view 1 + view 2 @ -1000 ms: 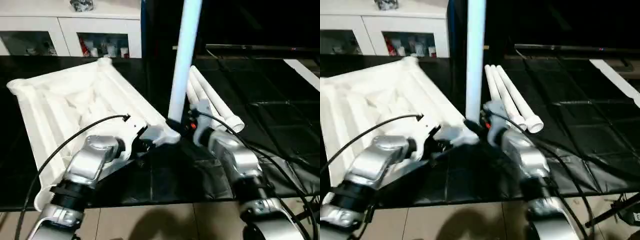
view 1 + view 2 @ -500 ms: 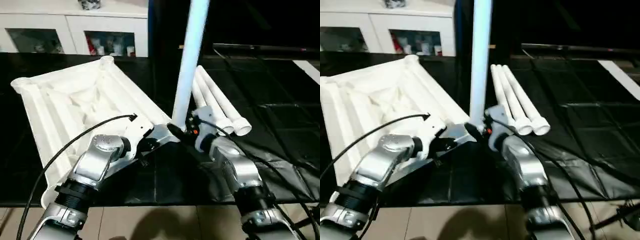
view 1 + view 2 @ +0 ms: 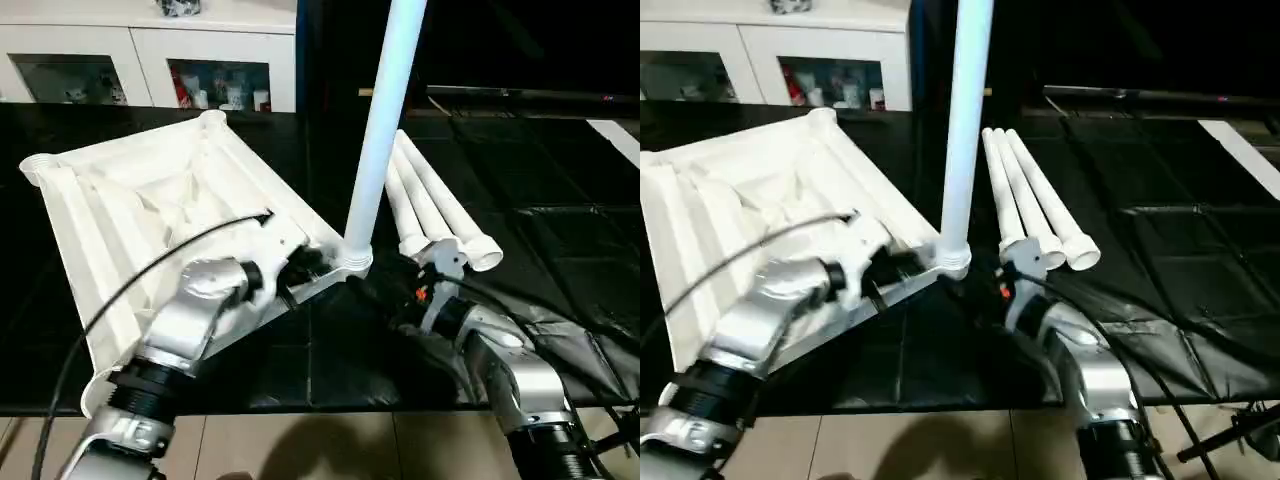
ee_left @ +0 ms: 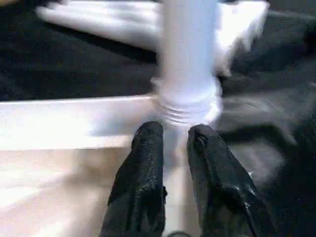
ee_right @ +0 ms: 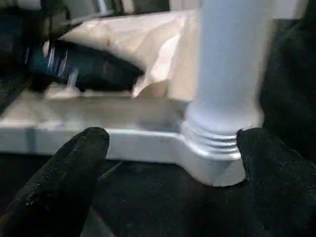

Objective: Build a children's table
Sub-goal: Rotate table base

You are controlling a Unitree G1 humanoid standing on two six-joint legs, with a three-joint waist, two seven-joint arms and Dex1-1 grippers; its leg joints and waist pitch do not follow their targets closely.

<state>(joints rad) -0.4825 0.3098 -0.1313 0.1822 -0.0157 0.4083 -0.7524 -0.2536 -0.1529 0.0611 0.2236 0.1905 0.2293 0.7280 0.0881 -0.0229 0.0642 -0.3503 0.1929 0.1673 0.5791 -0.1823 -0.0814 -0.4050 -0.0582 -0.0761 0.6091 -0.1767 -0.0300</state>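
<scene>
One leg [image 3: 385,120] stands in the tabletop [image 3: 150,200] socket at centre frame; three legs [image 3: 440,205] remain loose; right gripper [image 5: 173,163] released, left gripper [image 4: 174,143] slightly parted, grasping nothing.

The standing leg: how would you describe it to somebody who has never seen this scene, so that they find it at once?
Find the big white tabletop lying underside up on the black surface. At its corner nearest the right gripper, one white leg stands upright in the round socket. The three other legs lie flat side by side beyond it.
</scene>
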